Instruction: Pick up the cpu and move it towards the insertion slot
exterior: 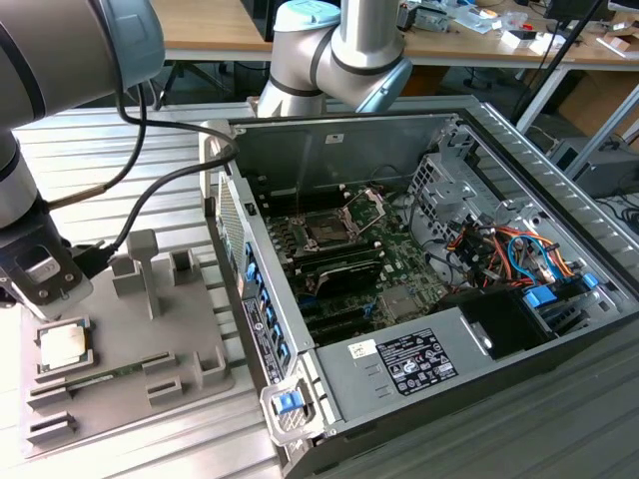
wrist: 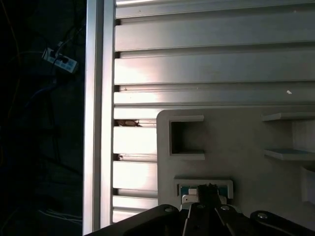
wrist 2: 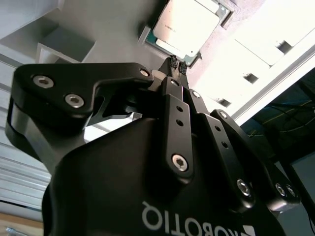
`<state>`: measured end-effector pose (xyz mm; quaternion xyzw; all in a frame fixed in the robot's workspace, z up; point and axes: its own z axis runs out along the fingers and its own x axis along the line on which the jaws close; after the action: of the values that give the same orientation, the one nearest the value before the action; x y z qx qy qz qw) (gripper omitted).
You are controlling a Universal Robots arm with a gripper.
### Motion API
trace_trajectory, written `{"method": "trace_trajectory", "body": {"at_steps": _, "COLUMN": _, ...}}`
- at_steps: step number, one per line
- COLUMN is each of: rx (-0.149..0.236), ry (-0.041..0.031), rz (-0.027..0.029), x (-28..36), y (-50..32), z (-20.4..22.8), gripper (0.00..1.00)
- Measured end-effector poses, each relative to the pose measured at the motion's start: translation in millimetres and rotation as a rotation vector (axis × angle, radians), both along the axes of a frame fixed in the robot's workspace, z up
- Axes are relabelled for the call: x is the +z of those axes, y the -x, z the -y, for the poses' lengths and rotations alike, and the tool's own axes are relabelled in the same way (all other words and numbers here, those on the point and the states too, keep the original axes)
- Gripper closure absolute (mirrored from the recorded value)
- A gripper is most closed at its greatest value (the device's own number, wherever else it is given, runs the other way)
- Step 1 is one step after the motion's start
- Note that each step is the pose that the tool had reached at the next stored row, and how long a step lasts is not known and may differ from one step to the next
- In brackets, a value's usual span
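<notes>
The cpu is a small pale square chip lying flat in a recess at the left edge of the grey tray, on the exterior view's left. My gripper hangs just above it, on its far side. In the second wrist view the two black fingertips are pressed together with nothing between them, a short way off the cpu. The first wrist view has my gripper over the cpu's edge. The insertion slot sits on the green motherboard inside the open computer case, its hinged metal plate raised.
A thin green memory stick lies on the tray beside the cpu, among upright grey posts. The case's metal side wall stands between tray and motherboard. Cables and a black power unit fill the case's right side. The ribbed aluminium table's edge is close.
</notes>
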<state>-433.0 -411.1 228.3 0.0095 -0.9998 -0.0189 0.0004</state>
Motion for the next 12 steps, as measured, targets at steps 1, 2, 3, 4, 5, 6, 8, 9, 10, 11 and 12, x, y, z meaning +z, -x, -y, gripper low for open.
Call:
{"method": "trace_trajectory", "body": {"at_steps": 1, "rx": 0.000, "ry": 0.0000, "rz": 0.0000, "x": -0.4, "y": 0.0, "z": 0.1, "gripper": 0.89}}
{"method": "trace_trajectory", "body": {"at_steps": 2, "rx": 0.000, "ry": 0.0001, "rz": -0.0001, "x": -0.7, "y": 0.0, "z": 0.1, "gripper": 0.89}}
{"method": "trace_trajectory", "body": {"at_steps": 3, "rx": 0.000, "ry": 0.0001, "rz": 0.0000, "x": -1.2, "y": 0.0, "z": 0.2, "gripper": 0.89}}
{"method": "trace_trajectory", "body": {"at_steps": 4, "rx": 0.000, "ry": 0.0002, "rz": 0.0000, "x": -1.5, "y": 0.0, "z": 0.2, "gripper": 0.89}}
{"method": "trace_trajectory", "body": {"at_steps": 5, "rx": 0.001, "ry": 0.0006, "rz": -0.0001, "x": -1.8, "y": 0.0, "z": 0.3, "gripper": 0.89}}
{"method": "trace_trajectory", "body": {"at_steps": 6, "rx": 0.003, "ry": 0.0010, "rz": 0.0000, "x": -2.1, "y": 0.0, "z": 0.3, "gripper": 0.89}}
{"method": "trace_trajectory", "body": {"at_steps": 8, "rx": 0.015, "ry": 0.0026, "rz": 0.0000, "x": -3.1, "y": 0.0, "z": 0.7, "gripper": 0.89}}
{"method": "trace_trajectory", "body": {"at_steps": 9, "rx": 0.020, "ry": 0.0032, "rz": -0.0001, "x": -3.2, "y": 0.0, "z": 0.7, "gripper": 0.89}}
{"method": "trace_trajectory", "body": {"at_steps": 10, "rx": 0.025, "ry": 0.0036, "rz": -0.0001, "x": -3.5, "y": 0.0, "z": 0.8, "gripper": 0.89}}
{"method": "trace_trajectory", "body": {"at_steps": 11, "rx": 0.027, "ry": 0.0037, "rz": 0.0000, "x": -3.8, "y": 0.0, "z": 0.9, "gripper": 0.89}}
{"method": "trace_trajectory", "body": {"at_steps": 12, "rx": 0.028, "ry": 0.0038, "rz": 0.0000, "x": -4.1, "y": 0.0, "z": 1.0, "gripper": 0.89}}
